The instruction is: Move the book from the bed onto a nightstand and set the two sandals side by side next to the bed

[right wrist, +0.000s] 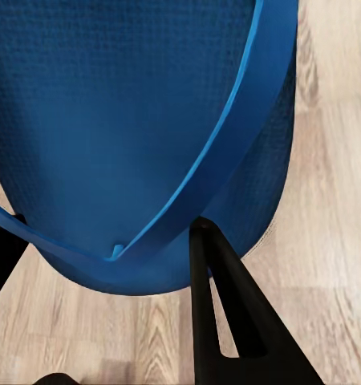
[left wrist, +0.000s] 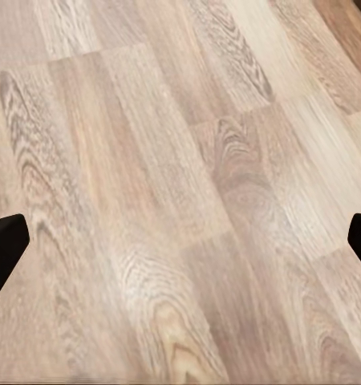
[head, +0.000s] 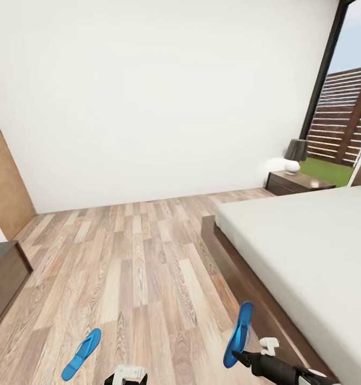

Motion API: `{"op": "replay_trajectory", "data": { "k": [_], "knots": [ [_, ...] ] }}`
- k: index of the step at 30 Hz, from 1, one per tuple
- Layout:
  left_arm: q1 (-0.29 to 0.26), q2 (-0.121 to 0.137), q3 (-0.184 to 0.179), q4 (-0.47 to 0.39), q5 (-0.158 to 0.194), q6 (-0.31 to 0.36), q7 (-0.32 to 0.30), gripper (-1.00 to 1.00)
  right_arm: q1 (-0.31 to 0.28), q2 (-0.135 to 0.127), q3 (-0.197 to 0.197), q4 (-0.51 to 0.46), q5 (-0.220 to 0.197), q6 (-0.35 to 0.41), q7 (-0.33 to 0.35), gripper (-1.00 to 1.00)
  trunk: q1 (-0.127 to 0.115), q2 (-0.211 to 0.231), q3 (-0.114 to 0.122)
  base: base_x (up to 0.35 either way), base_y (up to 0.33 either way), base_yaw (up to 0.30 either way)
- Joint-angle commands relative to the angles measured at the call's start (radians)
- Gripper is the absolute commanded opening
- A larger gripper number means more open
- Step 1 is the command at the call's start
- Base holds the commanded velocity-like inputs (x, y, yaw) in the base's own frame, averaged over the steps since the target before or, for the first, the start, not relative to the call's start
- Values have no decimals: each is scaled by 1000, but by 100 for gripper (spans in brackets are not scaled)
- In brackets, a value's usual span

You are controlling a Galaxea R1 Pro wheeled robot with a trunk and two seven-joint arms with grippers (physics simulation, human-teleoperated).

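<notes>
My right gripper (right wrist: 108, 257) clasps one sandal (head: 239, 333) beside the bed's (head: 308, 251) near edge; my left gripper (left wrist: 180, 241) is spread wide (over bare floor (head: 143, 267)). Second sandal (head: 82, 354) lies well apart; nightstand (head: 298, 183) beyond.

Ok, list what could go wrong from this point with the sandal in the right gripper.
1. The right gripper holds the sandal at one end, the rest sticking out, so it could swing or slip free.
2. The sandal hangs close beside the bed frame; a careless move could knock it against the wood.
3. The other sandal lies far off across the floor, so pairing them needs another trip.
</notes>
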Motion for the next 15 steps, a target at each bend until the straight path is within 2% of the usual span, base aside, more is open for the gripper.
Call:
{"op": "replay_trajectory", "data": {
  "k": [1,12,15],
  "knots": [
    [-1,0,-1,1,6,-3,-3,100,-1,0,7,3,-7,-7,5,-100,0,0,-1,0,0,273],
    [-1,-1,-1,1,6,-3,-3,100,-1,0,7,3,-7,-7,5,-100,0,0,-1,0,0,268],
    [-1,-1,-1,1,6,-3,-3,100,-1,0,7,3,-7,-7,5,-100,0,0,-1,44,-42,190]
  ]
}}
